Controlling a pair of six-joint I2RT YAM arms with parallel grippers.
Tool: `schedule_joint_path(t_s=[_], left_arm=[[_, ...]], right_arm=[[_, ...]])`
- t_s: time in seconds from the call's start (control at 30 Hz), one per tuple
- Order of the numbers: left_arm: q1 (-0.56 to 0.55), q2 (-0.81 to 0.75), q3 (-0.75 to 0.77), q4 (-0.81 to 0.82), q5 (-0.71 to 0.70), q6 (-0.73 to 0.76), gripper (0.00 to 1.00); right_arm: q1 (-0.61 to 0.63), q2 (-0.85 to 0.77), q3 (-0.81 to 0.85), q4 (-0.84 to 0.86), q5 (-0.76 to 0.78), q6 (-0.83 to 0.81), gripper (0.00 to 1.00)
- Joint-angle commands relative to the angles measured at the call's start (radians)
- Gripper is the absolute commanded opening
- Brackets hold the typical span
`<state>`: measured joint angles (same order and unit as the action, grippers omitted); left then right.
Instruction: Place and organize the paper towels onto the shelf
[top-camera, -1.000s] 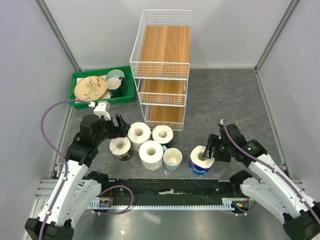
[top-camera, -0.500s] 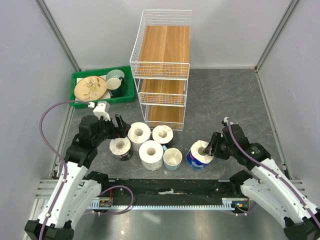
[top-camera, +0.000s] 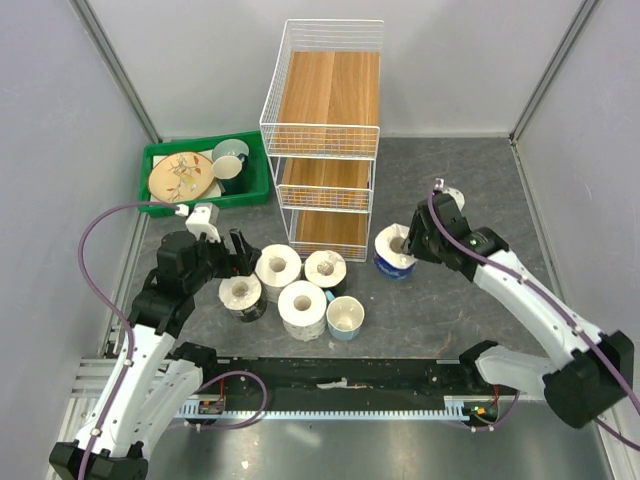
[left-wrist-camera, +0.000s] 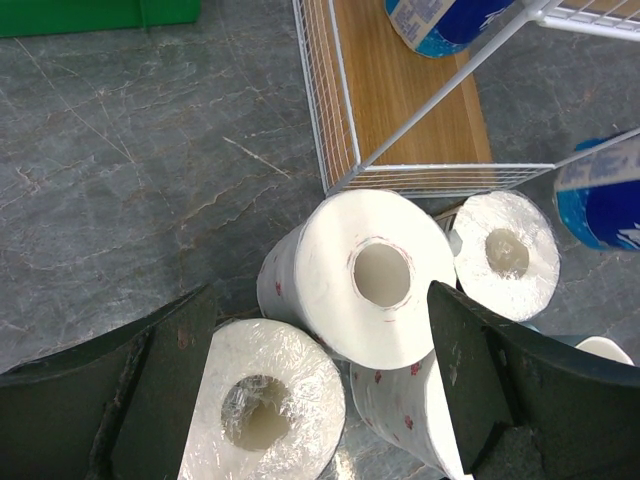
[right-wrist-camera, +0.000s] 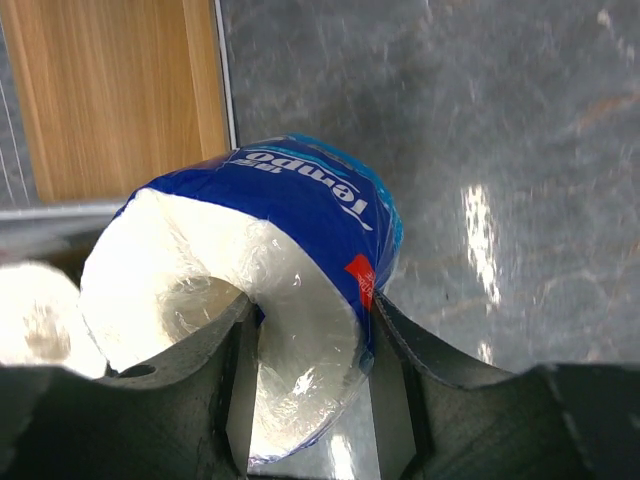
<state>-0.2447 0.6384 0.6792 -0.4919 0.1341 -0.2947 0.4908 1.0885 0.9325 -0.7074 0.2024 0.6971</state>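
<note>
Clutter I see on the table (top-camera: 450, 180)
Green tray (top-camera: 252, 192) holding patterned plate (top-camera: 181, 176) and cup (top-camera: 229, 157); pale blue cup (top-camera: 345, 317) well apart.

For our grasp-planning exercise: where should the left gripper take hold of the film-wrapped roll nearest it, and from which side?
Probably its wall, from above: the film-wrapped roll stands on end, core up, so one finger can enter the core, the other outside. The plain roll crowds one side.

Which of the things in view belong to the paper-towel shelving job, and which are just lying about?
Job:
- blue-wrapped roll, held in the right gripper
- four loose rolls
- wire shelf

Lying about:
- green tray with its plate and cup
- pale blue cup beside the rolls
</note>
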Motion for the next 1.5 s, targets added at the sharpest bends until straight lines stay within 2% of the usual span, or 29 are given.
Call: schedule_joint_path(t_s=[0.0,0.2,0.47,0.77,1.17,1.47], left_arm=[[-0.004,-0.011,-0.009,0.019,0.016,0.008,0.93],[-0.005,-0.003,-0.006,0.023,0.019,0.005,0.93],[-0.005,-0.013,-0.007,0.021,0.019,0.008,0.93],[-0.005,-0.014,-0.007,0.021,0.019,0.008,0.93],[-0.005,-0.014,-0.007,0.018,0.016,0.009,0.93],[-0.005,-0.005,-0.007,0.019,0.016,0.008,0.93]], right_arm=[[-0.037,0.109,0.114,0.112,0.065,-0.053,0.46],[-0.126,0.235,0.158,0.233,-0.023,-0.079,0.45],[-0.143,0.410,0.288,0.302,-0.142,-0.114,0.43],[-0.155,0.510,0.359,0.302,-0.044,-0.081,0.43],[-0.213,0.646,0.494,0.312,-0.038,-0.070,0.43],[-0.247,0.697,0.529,0.338,-0.067,-0.062,0.42]])
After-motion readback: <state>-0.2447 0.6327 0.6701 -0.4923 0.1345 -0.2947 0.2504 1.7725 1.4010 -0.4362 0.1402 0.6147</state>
